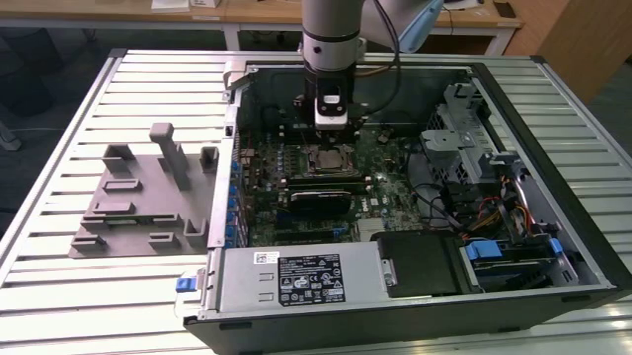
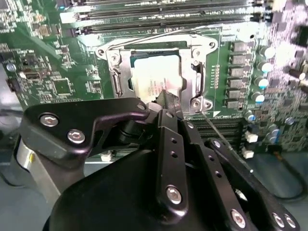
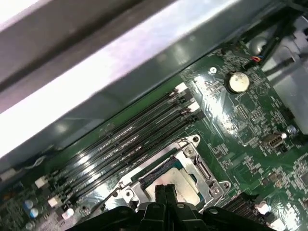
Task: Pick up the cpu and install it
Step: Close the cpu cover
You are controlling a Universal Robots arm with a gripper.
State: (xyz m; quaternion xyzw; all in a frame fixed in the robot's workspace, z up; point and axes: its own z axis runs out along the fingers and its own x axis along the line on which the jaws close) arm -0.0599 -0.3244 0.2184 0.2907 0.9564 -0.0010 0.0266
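Observation:
The cpu (image 2: pixel 155 77) is a small square chip with a pale metal top, lying flat inside the open socket frame (image 2: pixel 113 72) on the green motherboard (image 2: pixel 48 62). It also shows in the exterior view as the cpu (image 1: pixel 328 157), and in the first wrist view as the cpu (image 3: pixel 186 186). My gripper (image 2: pixel 166 99) hangs just above the chip's near edge. Its two black fingertips (image 3: pixel 165 190) are pressed together with nothing between them. In the exterior view the gripper (image 1: pixel 331 124) hangs from the arm straight over the socket, inside the open computer case.
A black heatsink block (image 1: pixel 318 198) lies on the board just below the socket. Memory slots (image 3: pixel 130 139) run beside it. A grey plastic fixture (image 1: pixel 138 200) stands on the slatted table at the exterior view's left. The power supply (image 1: pixel 296 277) and drive cage (image 1: pixel 464 140) line the case.

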